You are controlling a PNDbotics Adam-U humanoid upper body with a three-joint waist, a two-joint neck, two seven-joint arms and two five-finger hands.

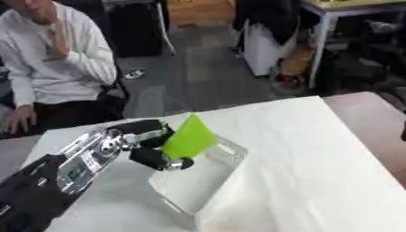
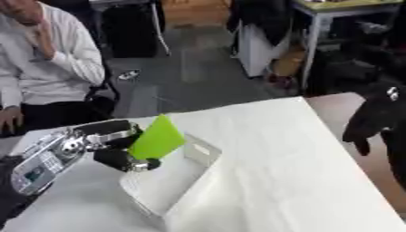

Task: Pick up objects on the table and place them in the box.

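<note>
A flat bright green piece (image 1: 189, 137) is pinched between the fingers and thumb of my left hand (image 1: 151, 145), which comes in from the lower left. The piece hangs tilted just above the far-left part of the clear plastic box (image 1: 224, 156) on the white table cover. Inside the box I see nothing else. My right hand (image 2: 373, 121) shows only in the right eye view, at the right edge, hanging over the table's brown edge with its fingers pointing down and relaxed.
The white cover (image 1: 309, 163) spreads wide to the right of the box. Bare brown tabletop (image 1: 373, 113) shows at the far right. Beyond the far-left edge a person in a white top (image 1: 47, 59) sits away from the work.
</note>
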